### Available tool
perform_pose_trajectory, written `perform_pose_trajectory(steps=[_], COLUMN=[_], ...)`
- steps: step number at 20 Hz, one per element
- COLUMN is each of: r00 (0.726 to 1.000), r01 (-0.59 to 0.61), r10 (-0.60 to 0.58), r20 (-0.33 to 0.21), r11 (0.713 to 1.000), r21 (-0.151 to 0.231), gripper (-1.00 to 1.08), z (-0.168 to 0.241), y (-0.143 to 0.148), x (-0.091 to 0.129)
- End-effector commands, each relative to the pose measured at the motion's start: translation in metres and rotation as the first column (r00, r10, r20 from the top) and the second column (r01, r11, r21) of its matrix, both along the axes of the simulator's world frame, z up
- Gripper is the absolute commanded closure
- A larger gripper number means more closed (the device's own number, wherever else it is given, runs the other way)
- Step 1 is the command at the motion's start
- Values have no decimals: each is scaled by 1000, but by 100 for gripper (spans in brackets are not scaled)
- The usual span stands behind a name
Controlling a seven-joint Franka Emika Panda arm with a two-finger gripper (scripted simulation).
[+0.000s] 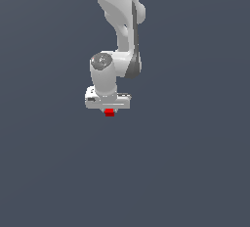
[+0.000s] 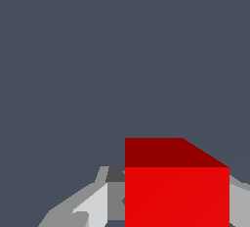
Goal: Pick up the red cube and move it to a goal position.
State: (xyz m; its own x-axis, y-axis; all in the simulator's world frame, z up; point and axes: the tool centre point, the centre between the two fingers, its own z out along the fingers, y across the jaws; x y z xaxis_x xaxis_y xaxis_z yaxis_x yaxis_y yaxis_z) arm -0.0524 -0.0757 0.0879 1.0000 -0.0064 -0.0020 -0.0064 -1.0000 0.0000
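The red cube sits between my fingers — my gripper is clamped on it, cube just under my palm.

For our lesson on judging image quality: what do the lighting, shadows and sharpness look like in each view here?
Exterior view: flat, even light, no cast shadow on the grey ground, soft shading on the arm; the red cube under the claw is small and coarse. Wrist view: blocky, jagged edges; one cube face is bright, another dark red; no glare.
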Motion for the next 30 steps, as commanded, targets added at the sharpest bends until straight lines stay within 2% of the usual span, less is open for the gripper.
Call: perform_pose_trajectory(steps=[1, 21, 30], r00=[1000, 1000, 1000], r01=[0, 0, 0], r10=[0, 0, 0], r20=[1, 2, 2], r11=[1000, 1000, 1000], r21=[0, -1, -1], gripper=[108, 108, 108], z=[23, 243, 313], y=[1, 14, 18], x=[-3, -27, -32])
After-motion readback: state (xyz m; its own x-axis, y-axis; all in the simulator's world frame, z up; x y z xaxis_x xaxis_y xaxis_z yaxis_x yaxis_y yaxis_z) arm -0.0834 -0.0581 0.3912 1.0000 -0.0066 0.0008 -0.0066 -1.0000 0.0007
